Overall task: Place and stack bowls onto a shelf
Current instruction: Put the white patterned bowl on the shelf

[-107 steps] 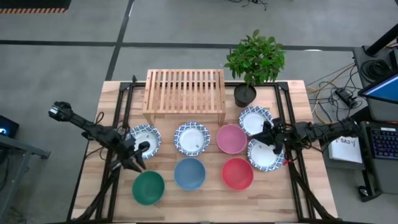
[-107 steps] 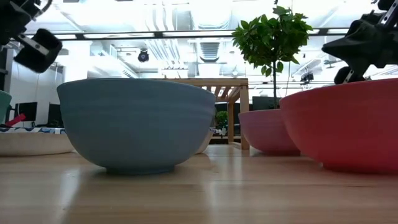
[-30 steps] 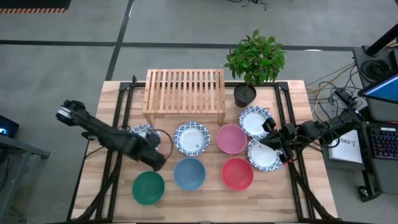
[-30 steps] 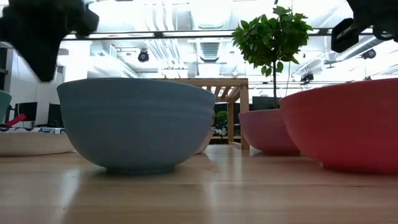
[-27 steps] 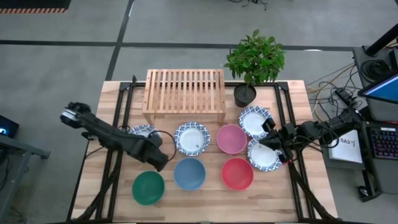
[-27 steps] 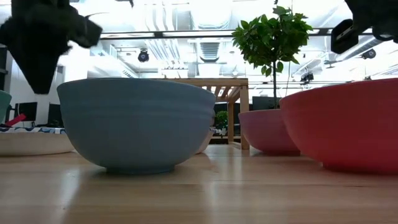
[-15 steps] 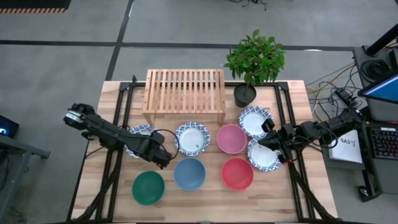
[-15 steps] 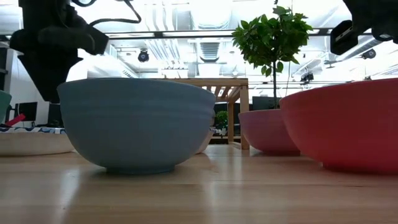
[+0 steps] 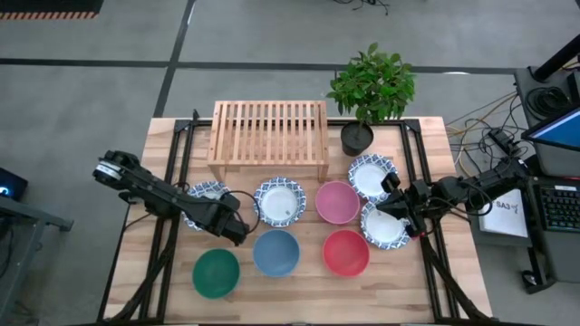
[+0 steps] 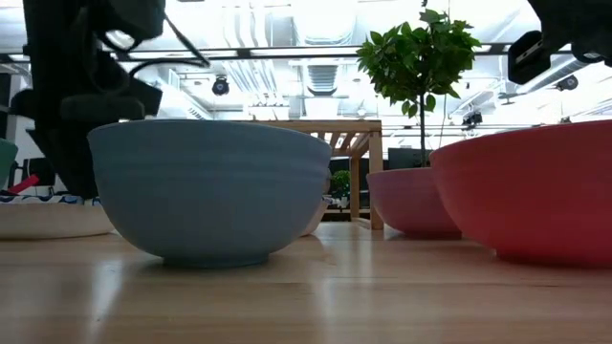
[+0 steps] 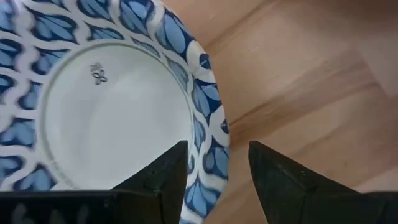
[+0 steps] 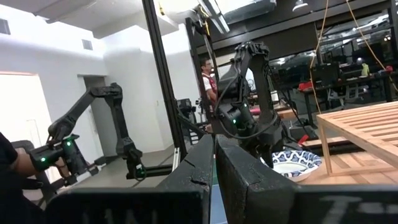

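Eight bowls on the table, none yet on the shelf [image 9: 269,138]; we judge the task barely begun, with every placing and stacking left to do.

Shelf: light-wood slatted rack at the far middle of the table, its top bare. We take it as our landmark.

Patterned bowls, four. One [image 9: 207,197] lies in front of the shelf's left leg, partly under the left arm. One [image 9: 279,201] sits just in front of the shelf's middle. Two more lie off to the shelf's right: one [image 9: 370,174] beside the plant pot [image 9: 357,139], one [image 9: 384,226] nearer the front edge.

Plain bowls, four. Pink [image 9: 337,201] in front of the shelf's right leg. Green [image 9: 216,273], blue [image 9: 276,253] and red [image 9: 345,252] form a front row, farther from the shelf.

Left gripper [image 9: 234,228]: low over the left patterned bowl's near rim, in front of the shelf's left end. Its wrist view shows the fingers [image 11: 163,174] spread apart, one on either side of that rim [image 11: 208,134], holding nothing. We judge a rim pinch is next.

Right gripper [image 9: 388,201]: waiting between the two right-hand patterned bowls, well right of the shelf. In its wrist view the fingers [image 12: 198,163] sit pressed together, holding nothing.
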